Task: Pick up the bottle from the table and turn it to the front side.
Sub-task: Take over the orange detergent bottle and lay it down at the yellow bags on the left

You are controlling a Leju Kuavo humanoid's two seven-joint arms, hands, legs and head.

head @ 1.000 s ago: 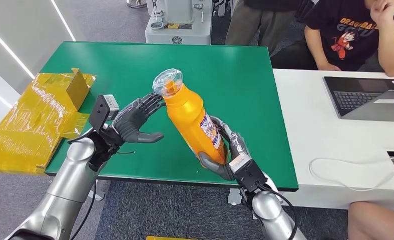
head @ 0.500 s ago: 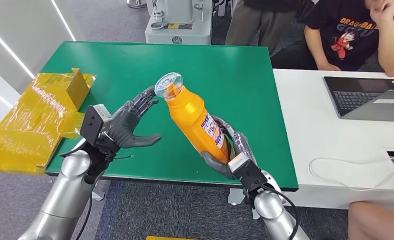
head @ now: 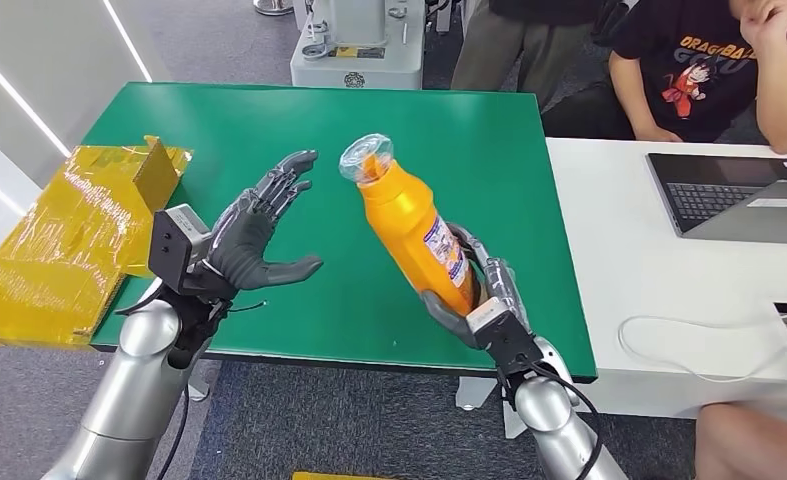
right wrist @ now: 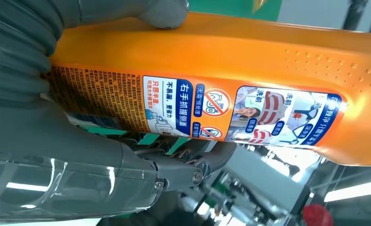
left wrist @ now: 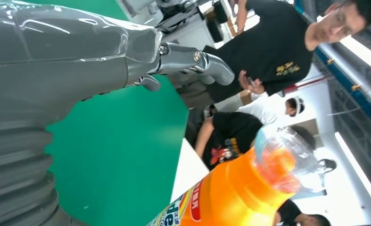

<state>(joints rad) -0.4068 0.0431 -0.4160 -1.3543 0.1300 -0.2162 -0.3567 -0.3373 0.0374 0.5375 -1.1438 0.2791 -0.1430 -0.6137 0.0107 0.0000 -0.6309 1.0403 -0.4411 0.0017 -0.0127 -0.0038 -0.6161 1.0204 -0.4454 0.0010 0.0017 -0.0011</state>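
— Where's the bottle (head: 412, 232) sitting for you?

— I've got it clamped low on its body in the right hand (head: 472, 300), lifted off the green table (head: 489, 130). Its long axis leans, cap up and tilted toward the left hand (head: 252, 235).

— And that one?

— Fingers spread, holding nothing, palm facing the bottle, near but apart from it.

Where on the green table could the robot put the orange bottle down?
Bare green table stretches beyond both hands to the far edge. It is tighter between the open left hand and the right hand holding the bottle.
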